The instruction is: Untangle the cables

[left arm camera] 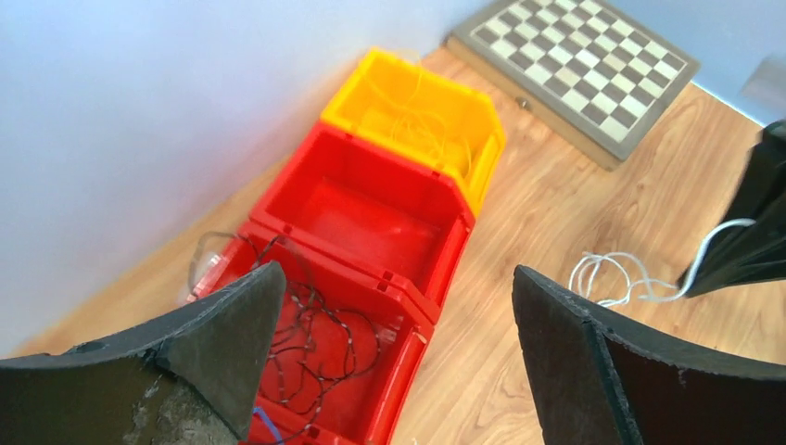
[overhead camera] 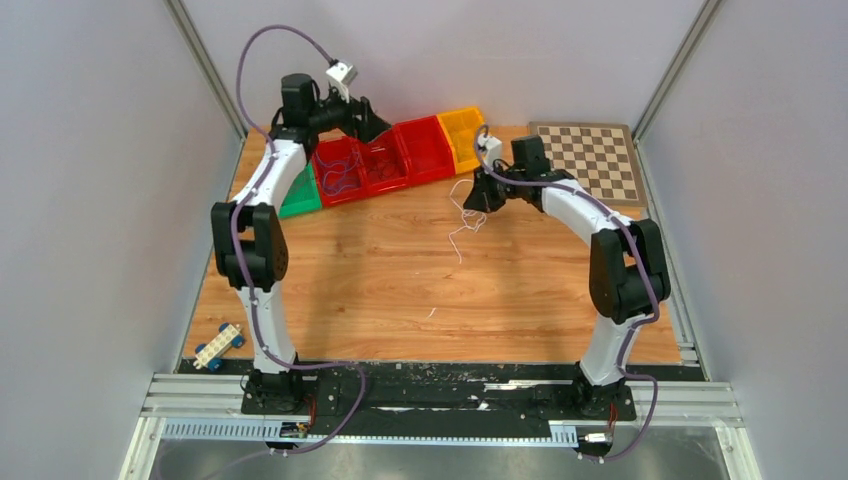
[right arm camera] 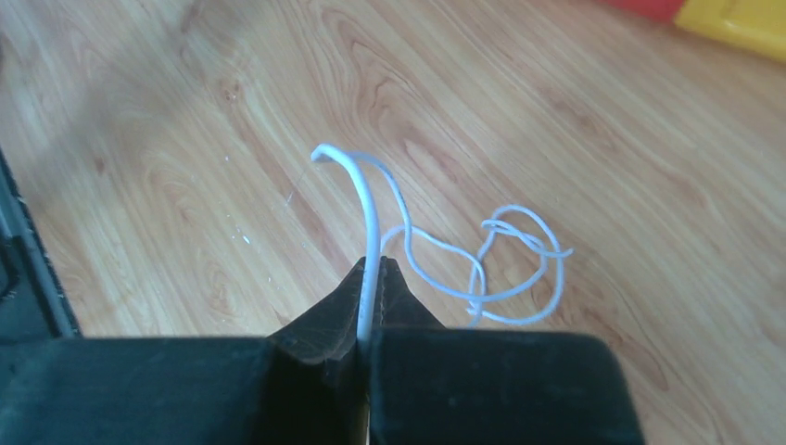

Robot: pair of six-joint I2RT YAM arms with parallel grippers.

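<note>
My left gripper [overhead camera: 372, 126] hangs open and empty above the row of bins; in the left wrist view [left arm camera: 397, 273] its fingers straddle a red bin [left arm camera: 422, 348] holding a loose black cable [left arm camera: 315, 334]. A thin yellow cable [left arm camera: 428, 125] lies in the yellow bin [left arm camera: 357, 102]. The red bin between them [left arm camera: 371, 222] looks bare. My right gripper [right arm camera: 375, 266] is shut on a white cable [right arm camera: 366, 209], whose knotted loops [right arm camera: 519, 255] trail on the wood. From above, that cable [overhead camera: 460, 225] dangles below the right gripper [overhead camera: 478, 200].
A green bin [overhead camera: 298, 200] ends the row at the left. A chessboard [overhead camera: 592, 158] lies at the back right. A small toy car [overhead camera: 220, 345] sits near the left arm's base. Grey walls close in both sides.
</note>
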